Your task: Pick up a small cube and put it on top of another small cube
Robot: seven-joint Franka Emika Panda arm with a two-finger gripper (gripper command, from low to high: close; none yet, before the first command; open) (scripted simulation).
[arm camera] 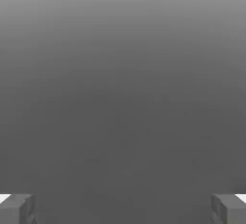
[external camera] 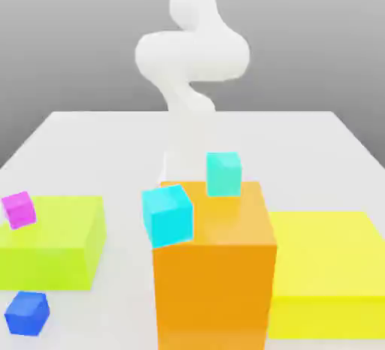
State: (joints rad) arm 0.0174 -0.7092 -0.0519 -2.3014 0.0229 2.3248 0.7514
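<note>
The blue cube [external camera: 27, 313] sits on the worktop [external camera: 128, 266] at the exterior view's lower left, near the green block [external camera: 53, 224], well apart from the orange block [external camera: 214, 288], while the hand's [arm camera: 123, 211] fingers stand wide apart.

Counted: one blue cube [external camera: 27, 313] | one magenta cube [external camera: 19, 209] | two cyan cubes [external camera: 168, 215] | one lime block [external camera: 56, 236] | one orange block [external camera: 213, 281] | one yellow block [external camera: 327, 258] | one arm [external camera: 194, 54]
</note>
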